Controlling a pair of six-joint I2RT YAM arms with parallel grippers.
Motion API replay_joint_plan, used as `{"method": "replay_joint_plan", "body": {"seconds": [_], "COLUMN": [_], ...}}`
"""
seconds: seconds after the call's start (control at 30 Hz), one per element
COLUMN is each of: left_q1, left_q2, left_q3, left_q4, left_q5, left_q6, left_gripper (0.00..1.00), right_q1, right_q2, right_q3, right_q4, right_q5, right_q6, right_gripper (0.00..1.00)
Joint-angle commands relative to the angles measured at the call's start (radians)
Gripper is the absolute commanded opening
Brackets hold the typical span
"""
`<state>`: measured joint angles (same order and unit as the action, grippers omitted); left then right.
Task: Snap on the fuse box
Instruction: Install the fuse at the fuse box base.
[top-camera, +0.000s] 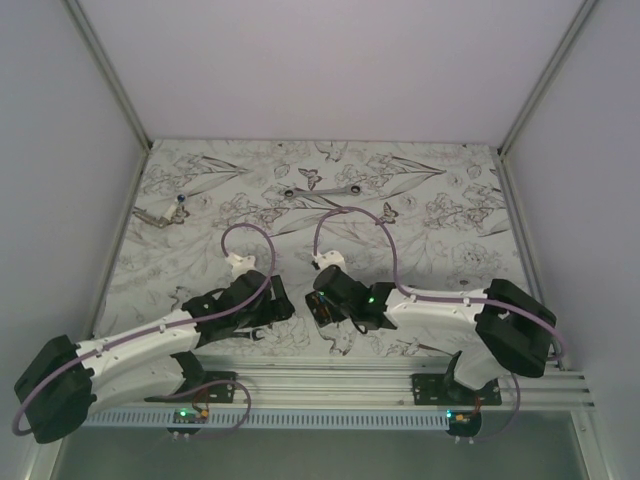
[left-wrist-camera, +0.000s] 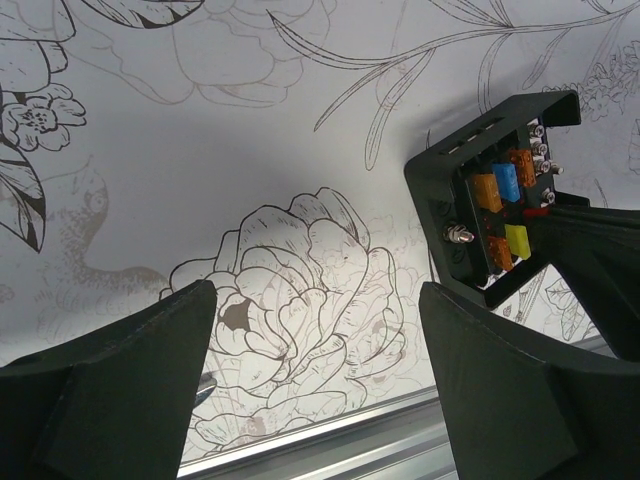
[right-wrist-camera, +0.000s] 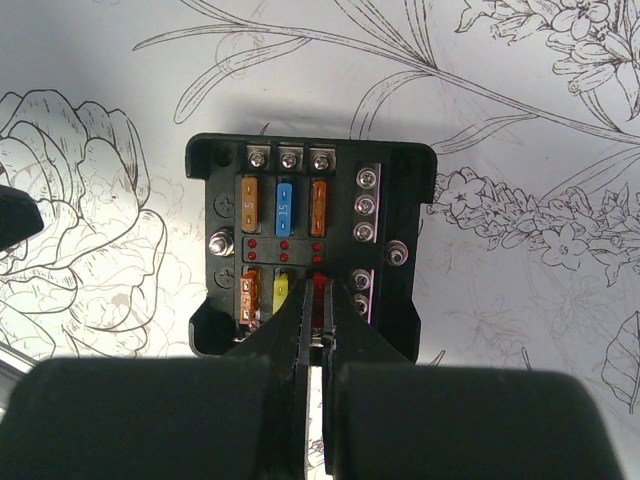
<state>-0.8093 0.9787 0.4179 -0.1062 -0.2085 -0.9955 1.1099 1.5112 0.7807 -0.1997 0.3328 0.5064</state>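
The fuse box (right-wrist-camera: 300, 247) is a small black square box lying open on the flower-print table, with orange, blue and yellow fuses in its slots. My right gripper (right-wrist-camera: 320, 298) is shut on a small red fuse (right-wrist-camera: 320, 287) and holds it at the box's near right slot. The box also shows in the left wrist view (left-wrist-camera: 500, 205), to the right of my left gripper (left-wrist-camera: 315, 300), which is open and empty above the table. In the top view both grippers, left (top-camera: 278, 305) and right (top-camera: 322, 300), sit close together near the front edge.
A wrench lies at the back of the table, at the far middle (top-camera: 320, 190). A metal rail (top-camera: 330, 385) runs along the near edge. Side walls close in the table.
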Motion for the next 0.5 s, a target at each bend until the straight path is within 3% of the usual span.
{"method": "replay_joint_plan", "body": {"seconds": [0.0,0.47], "left_q1": [0.008,0.010], "left_q2": [-0.015,-0.015], "left_q3": [-0.015,-0.014], "left_q4": [-0.038,-0.041], "left_q5": [-0.021,-0.019], "left_q6": [-0.009,-0.011], "left_gripper": [0.87,0.87], "right_q1": [0.014,0.023], "right_q2": [0.024,-0.028], "right_q3": [0.026,0.037], "right_q4": [-0.021,-0.041], "right_q5": [0.031,0.033], "right_q6": [0.028,0.029], "right_gripper": [0.00,0.14]}}
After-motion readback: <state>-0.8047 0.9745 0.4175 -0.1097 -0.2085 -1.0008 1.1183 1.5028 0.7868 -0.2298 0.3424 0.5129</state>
